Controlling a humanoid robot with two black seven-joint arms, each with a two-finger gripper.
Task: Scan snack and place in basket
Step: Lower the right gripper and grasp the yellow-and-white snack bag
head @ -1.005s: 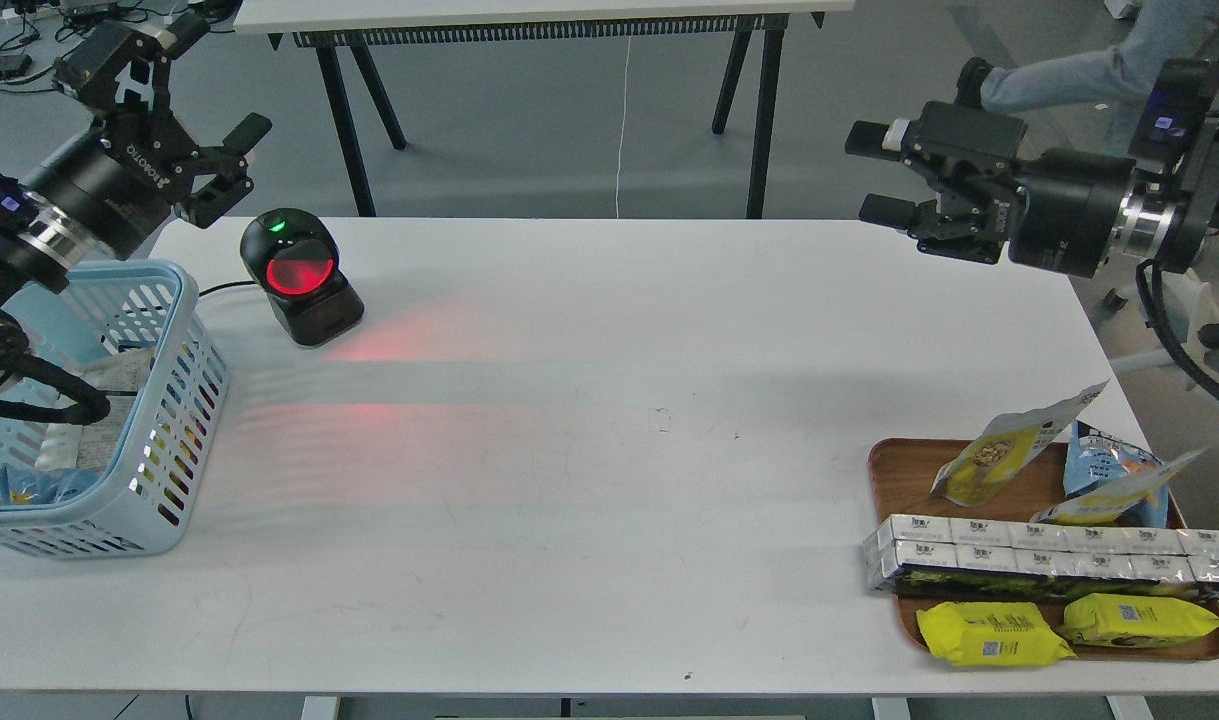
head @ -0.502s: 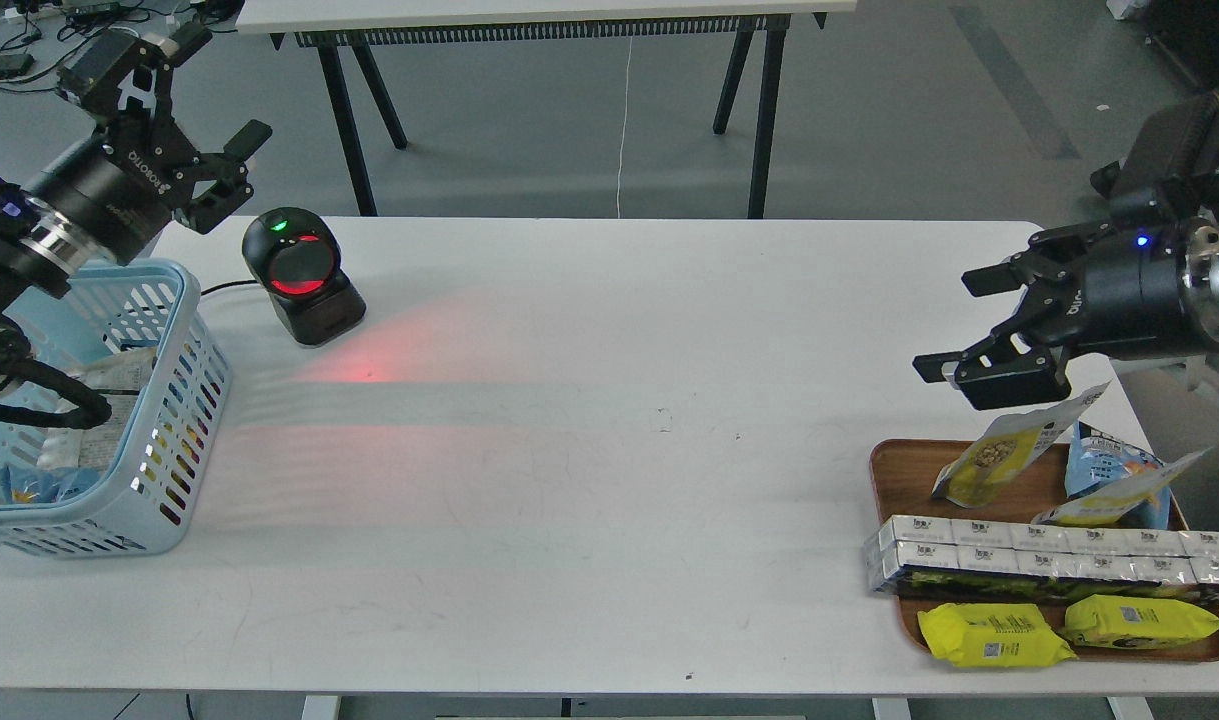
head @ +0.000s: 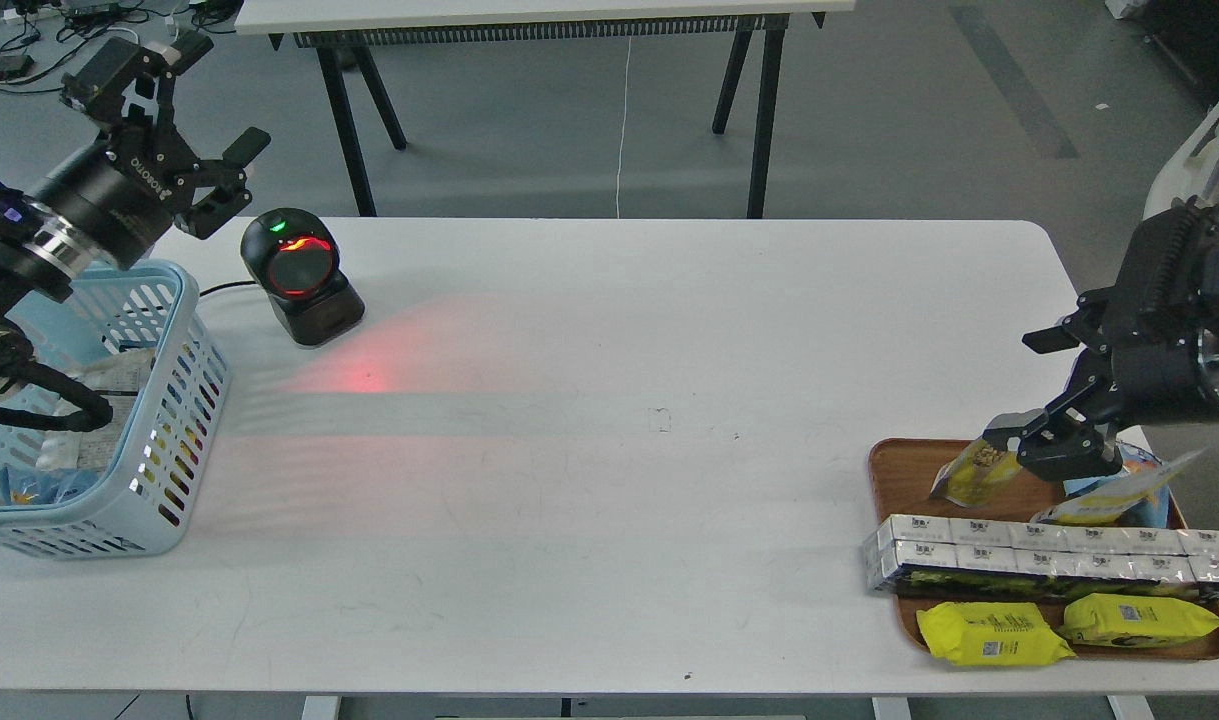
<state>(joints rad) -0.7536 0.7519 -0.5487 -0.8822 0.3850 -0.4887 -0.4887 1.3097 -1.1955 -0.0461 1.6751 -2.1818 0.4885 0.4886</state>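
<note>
The snack (head: pixel 972 472), a yellow and white-grey pouch, leans at the back of the brown tray (head: pixel 894 470) at the right. My right gripper (head: pixel 1014 390) is open and down over the pouch's top, with its lower finger (head: pixel 1054 455) hiding the upper part of the pouch. I cannot tell whether it touches the pouch. The light blue basket (head: pixel 184 330) stands at the table's left edge with some packs inside. My left gripper (head: pixel 194 95) is open and empty, raised behind the basket beside the scanner.
A black scanner (head: pixel 299 275) with a red glowing window stands at the back left and casts red light on the table. On the tray are also a blue-and-yellow bag (head: pixel 1119 492), a long row of white cartons (head: pixel 1049 555) and two flat yellow packs (head: pixel 989 632).
My right gripper has swung from high at the back right down to the snack on the tray, staying open. My left arm has barely shifted.
</note>
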